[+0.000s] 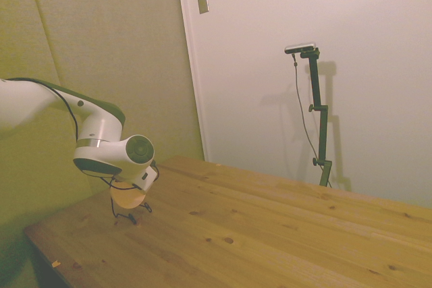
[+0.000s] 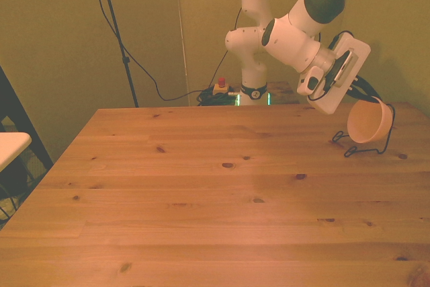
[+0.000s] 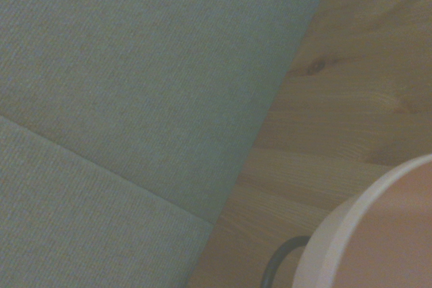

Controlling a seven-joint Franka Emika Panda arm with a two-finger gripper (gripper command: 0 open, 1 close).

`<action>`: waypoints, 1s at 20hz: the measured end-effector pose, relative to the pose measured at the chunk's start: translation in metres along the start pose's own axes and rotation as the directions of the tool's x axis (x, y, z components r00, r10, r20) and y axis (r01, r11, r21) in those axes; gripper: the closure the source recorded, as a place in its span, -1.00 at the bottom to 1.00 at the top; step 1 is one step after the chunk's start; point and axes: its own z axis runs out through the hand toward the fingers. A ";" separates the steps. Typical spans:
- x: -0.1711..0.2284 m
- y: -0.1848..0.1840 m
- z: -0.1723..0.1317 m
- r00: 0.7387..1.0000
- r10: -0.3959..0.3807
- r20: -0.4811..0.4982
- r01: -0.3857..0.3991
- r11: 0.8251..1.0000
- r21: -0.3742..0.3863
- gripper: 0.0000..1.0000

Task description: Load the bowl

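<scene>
Bowl (image 2: 369, 121) tilts on a wire rack (image 2: 366, 147) in front view; fingers' state cannot be told.

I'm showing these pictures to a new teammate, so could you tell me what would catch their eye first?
Probably the small round peach-pink bowl, tipped on its side in a thin dark wire stand near the front view's right edge of the wooden table. Right above it hangs the white arm's gripper, close to the bowl's rim.

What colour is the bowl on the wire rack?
Peach-pink bowl, clearest in the front view.
</scene>
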 end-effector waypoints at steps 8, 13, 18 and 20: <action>0.001 0.008 0.011 1.000 0.002 0.017 -0.002 1.000 -0.006 1.00; 0.002 0.013 0.014 1.000 0.012 0.021 -0.012 1.000 -0.010 1.00; 0.004 0.015 0.016 1.000 0.017 0.023 -0.017 1.000 -0.013 -1.00; 0.003 0.015 0.016 1.000 0.015 0.023 -0.015 1.000 -0.011 -1.00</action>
